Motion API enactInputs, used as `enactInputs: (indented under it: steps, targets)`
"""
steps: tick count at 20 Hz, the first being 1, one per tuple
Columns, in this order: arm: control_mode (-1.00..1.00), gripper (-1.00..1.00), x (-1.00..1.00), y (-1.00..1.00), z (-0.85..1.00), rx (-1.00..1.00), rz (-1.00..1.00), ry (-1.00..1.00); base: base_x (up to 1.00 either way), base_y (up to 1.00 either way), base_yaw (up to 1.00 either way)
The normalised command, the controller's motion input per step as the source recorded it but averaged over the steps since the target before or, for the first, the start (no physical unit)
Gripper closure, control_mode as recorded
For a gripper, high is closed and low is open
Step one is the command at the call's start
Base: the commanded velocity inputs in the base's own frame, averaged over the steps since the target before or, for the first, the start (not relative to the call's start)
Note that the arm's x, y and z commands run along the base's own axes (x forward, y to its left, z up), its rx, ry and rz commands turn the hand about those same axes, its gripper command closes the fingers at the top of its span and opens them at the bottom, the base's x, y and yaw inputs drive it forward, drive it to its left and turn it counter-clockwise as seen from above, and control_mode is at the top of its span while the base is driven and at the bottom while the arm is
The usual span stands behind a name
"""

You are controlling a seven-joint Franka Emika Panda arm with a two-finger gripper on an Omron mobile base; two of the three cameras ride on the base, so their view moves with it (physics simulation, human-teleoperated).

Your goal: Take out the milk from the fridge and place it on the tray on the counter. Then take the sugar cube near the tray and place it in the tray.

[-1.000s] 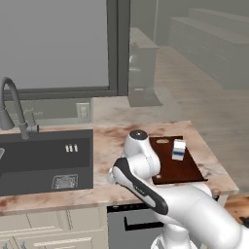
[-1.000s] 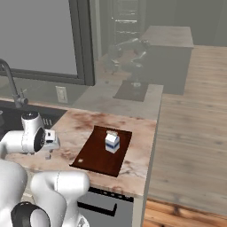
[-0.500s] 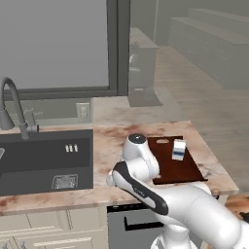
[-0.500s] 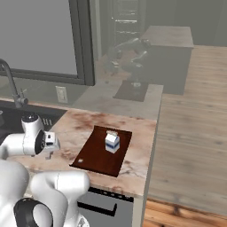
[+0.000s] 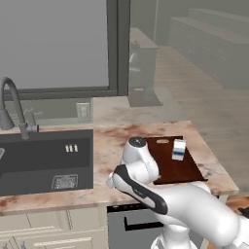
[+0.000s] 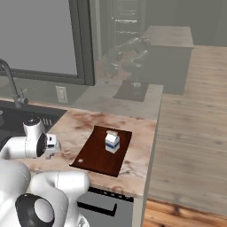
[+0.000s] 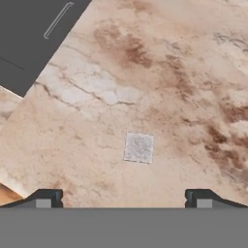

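**A:** What is found changed against the pictures from a second ago?

**B:** Little. In the left base view the white wrist is seen shifted slightly toward the near edge of the desk, and lowered a touch. In the right base view the same small drift is noted. The milk, the tray and the rest of the scene are left where they were, and the cameras have not been moved.

**A:** How is the arm posed?

**B:** It is folded forward over the desk, with the wrist bent down, between the black sink and the tray. The hand is pointed at the stone surface, as is shown by the hand view.

**A:** And the pincer?

**B:** It is released, its two dark tips spread wide at the bottom of the hand view, and nothing is held between them.

**A:** Where is the sugar cube?

**B:** It is seen lying on the marbled stone just ahead of the pincer, roughly midway between the two tips and slightly toward the right one, apart from both. A corner of the sink is seen farther ahead, to the pincer's upper left in that view.

**A:** And the milk?

**B:** It is stood upright on the tray, well to the side of the pincer, away from the sink.
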Motion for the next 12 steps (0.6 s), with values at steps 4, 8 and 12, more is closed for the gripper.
enactInputs:
  steps: [4,8,12]
  targets:
    - [-1.0,-1.0,0.15,0.0,-0.09,0.0,0.0,0.0,0.0,0.0,0.0]
    - [-1.0,-1.0,0.17,0.0,-0.05,0.0,0.0,0.0,0.0,0.0,0.0]
    - [-1.0,-1.0,0.15,0.0,-0.08,0.0,0.0,0.0,0.0,0.0,0.0]
